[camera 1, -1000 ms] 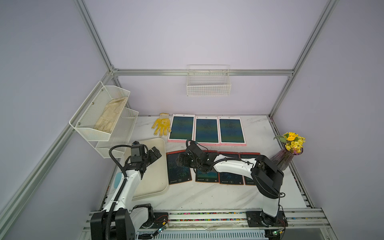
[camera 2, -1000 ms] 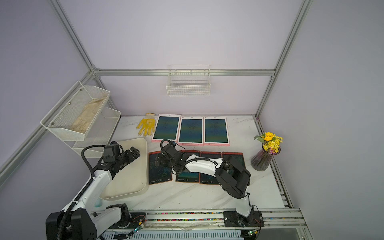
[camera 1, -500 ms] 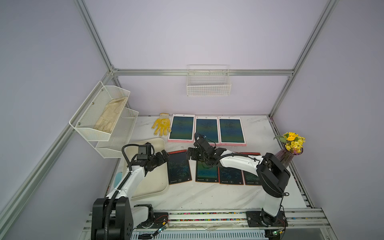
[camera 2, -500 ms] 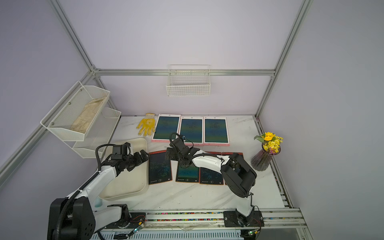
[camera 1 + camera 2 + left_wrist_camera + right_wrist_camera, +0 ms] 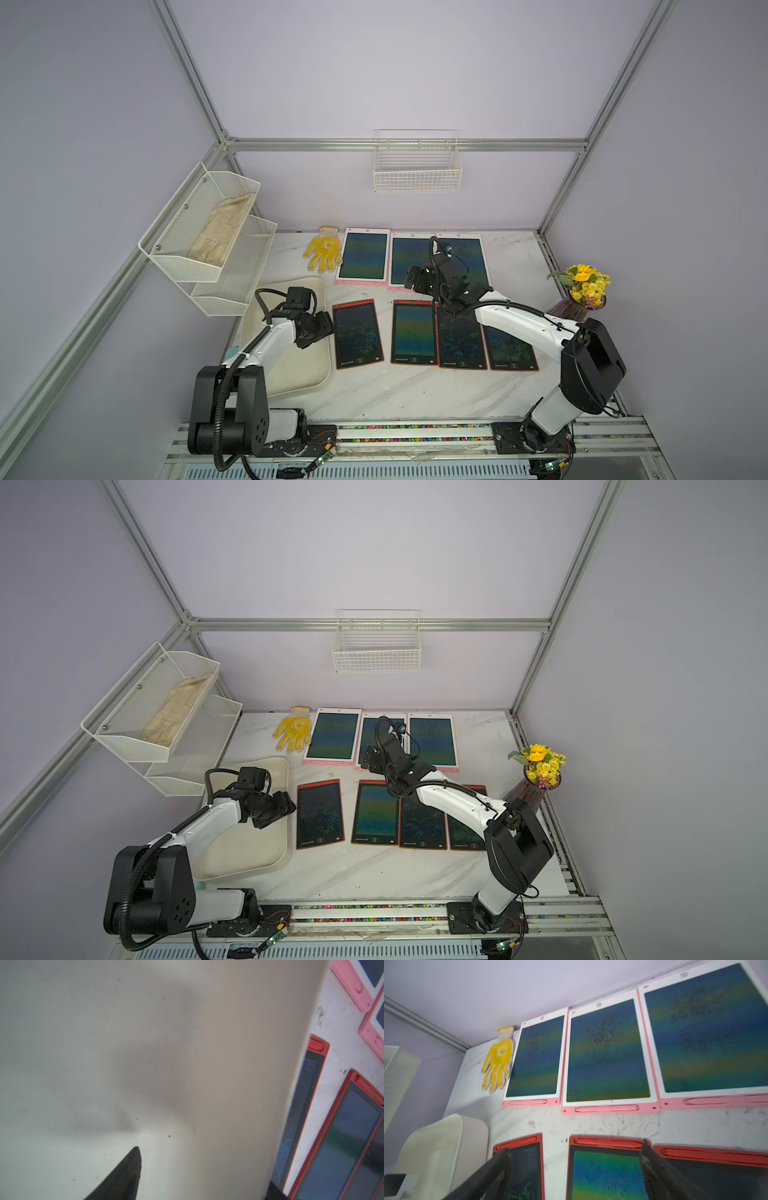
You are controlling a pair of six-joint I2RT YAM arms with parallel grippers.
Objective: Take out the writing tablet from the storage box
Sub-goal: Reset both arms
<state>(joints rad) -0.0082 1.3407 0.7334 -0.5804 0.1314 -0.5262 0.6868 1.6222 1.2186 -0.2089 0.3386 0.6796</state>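
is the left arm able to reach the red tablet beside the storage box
Likely yes: the left gripper is at the storage box edge beside that red tablet, nothing between them.

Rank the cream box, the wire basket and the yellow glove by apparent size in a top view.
1. cream box
2. wire basket, though it hangs farther from the camera
3. yellow glove

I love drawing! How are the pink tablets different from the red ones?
The pink tablets are wider with white borders; the red tablets are narrower with red borders. Three pink tablets lie at the back; four red tablets lie nearer the robot. All lie flat on the table.
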